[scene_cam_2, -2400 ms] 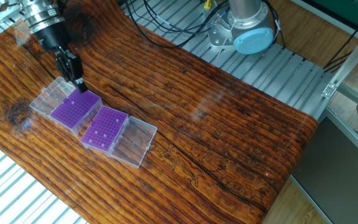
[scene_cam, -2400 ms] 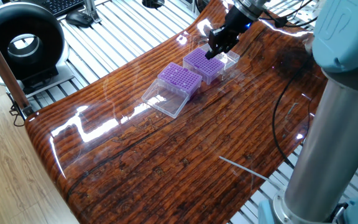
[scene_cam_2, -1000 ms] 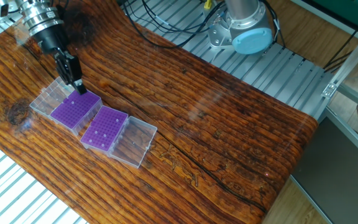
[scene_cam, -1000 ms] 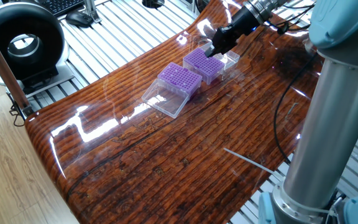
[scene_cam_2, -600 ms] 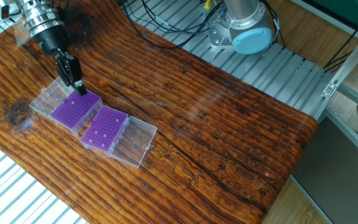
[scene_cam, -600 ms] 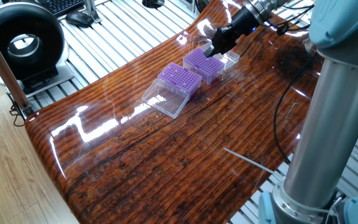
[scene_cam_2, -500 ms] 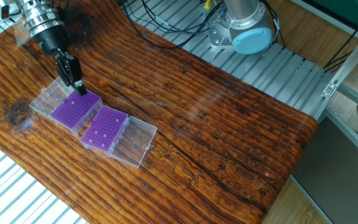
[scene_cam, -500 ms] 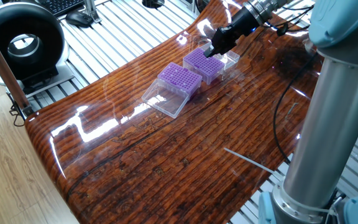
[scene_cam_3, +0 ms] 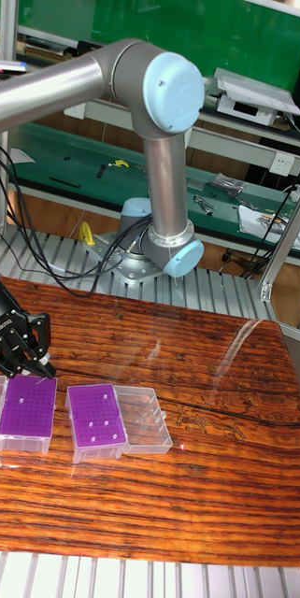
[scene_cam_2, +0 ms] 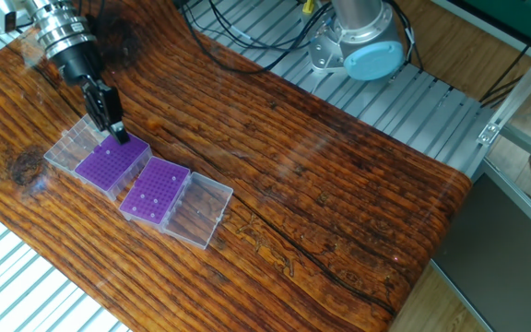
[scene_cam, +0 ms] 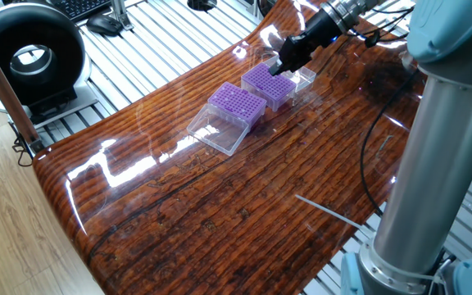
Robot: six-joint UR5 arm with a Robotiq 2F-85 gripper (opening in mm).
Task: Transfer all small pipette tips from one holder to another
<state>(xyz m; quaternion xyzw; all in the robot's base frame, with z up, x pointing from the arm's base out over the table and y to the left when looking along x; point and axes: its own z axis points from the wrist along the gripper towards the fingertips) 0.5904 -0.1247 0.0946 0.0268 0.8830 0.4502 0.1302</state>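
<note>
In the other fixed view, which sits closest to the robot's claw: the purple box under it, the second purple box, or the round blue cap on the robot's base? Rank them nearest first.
1. Purple box directly below the gripper, at the table's left end.
2. Second purple box, next along to the right.
3. Round blue cap on the robot's base, far off beyond the table's back edge.

Two tip boxes (scene_cam_2: pixel 112 163) (scene_cam_2: pixel 155 190) side by side on table (scene_cam_2: pixel 339 212); gripper (scene_cam_2: pixel 118 135) over outer box's corner.
</note>
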